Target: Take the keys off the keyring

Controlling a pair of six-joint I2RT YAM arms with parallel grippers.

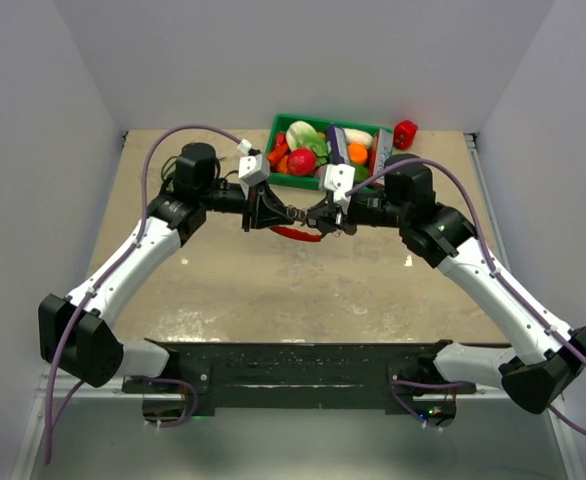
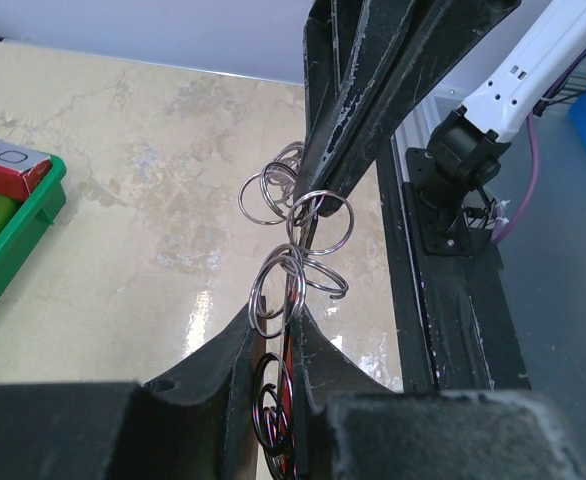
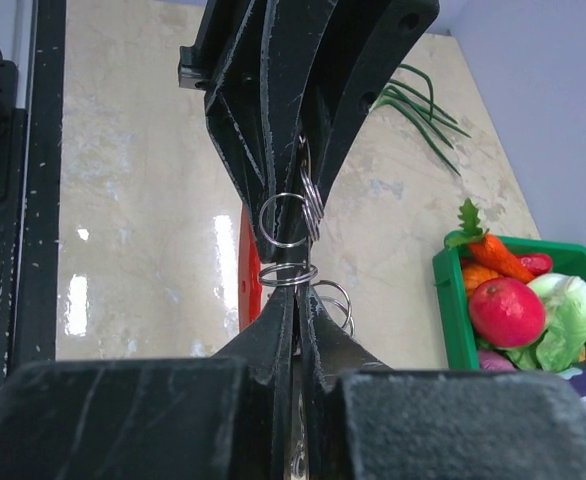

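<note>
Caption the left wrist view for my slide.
Left gripper and right gripper each pinch a bunch of linked silvery keyrings above the table, green bin at left.

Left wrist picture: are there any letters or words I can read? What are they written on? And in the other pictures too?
"RO": dark letters on the pale top of the red box in the green bin; the word's start is cut off at the picture's edge.
Top view: printing on the packets in the bin is too small to read.
Right wrist view: no text to read.

place: likely a robot lab | signs: white enclosure walls [image 1: 303, 60]; beige tabletop [image 1: 303, 290]; green bin [image 1: 313, 118] of vegetables [image 1: 302, 160]
</note>
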